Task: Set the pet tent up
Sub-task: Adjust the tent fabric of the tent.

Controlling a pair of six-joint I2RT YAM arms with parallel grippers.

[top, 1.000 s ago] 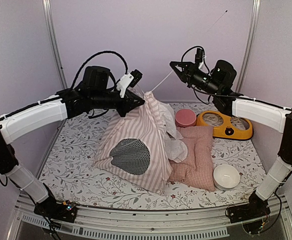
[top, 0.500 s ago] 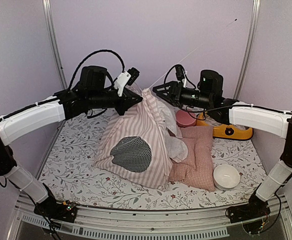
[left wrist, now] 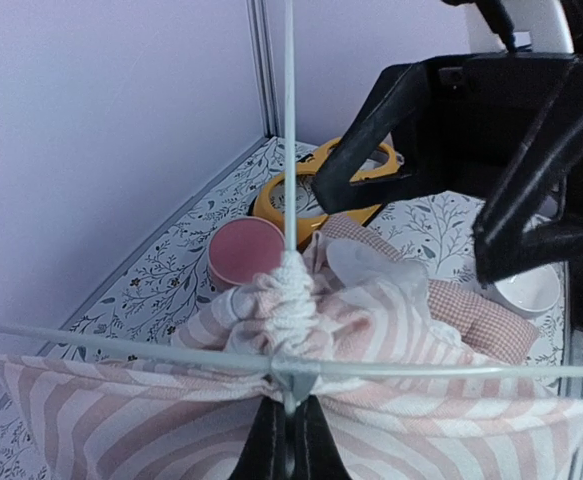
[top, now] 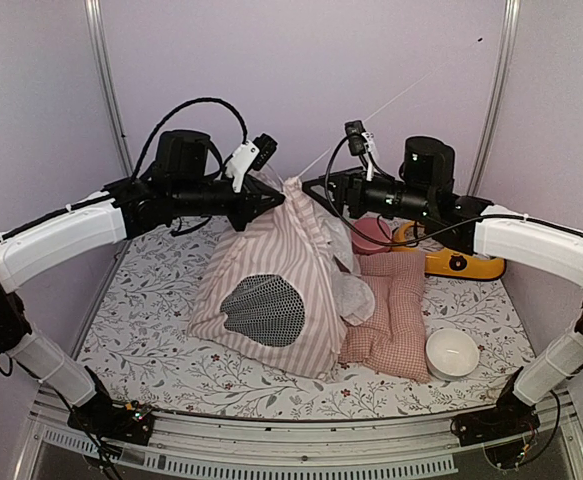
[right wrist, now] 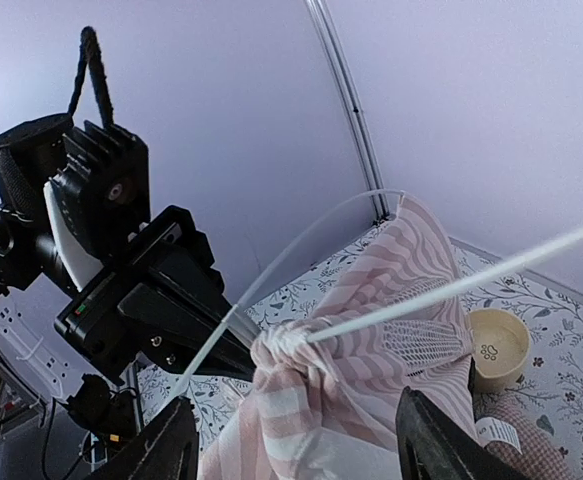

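Observation:
The pet tent (top: 271,265), pink-and-white striped with an oval black mesh window (top: 261,310), stands half raised in the middle of the table. Its bunched peak (left wrist: 289,300) sits where thin white poles (left wrist: 289,120) cross. My left gripper (top: 277,197) (left wrist: 287,432) is shut on the pole joint at that peak, from the left. My right gripper (top: 313,185) (right wrist: 296,445) is open just right of the peak, its fingers still short of the striped fabric (right wrist: 371,360). One long pole (top: 401,100) (right wrist: 471,280) sticks up to the right, free.
A pink checked cushion (top: 386,310) lies against the tent's right side, with a white bowl (top: 451,352) in front of it. A pink bowl (top: 371,233) and a yellow double feeder (top: 461,258) sit behind. Walls stand close on three sides.
My right gripper has opened, letting go of the long pole, and has dropped down and left to the tent's peak. The left gripper has stayed shut at the peak.

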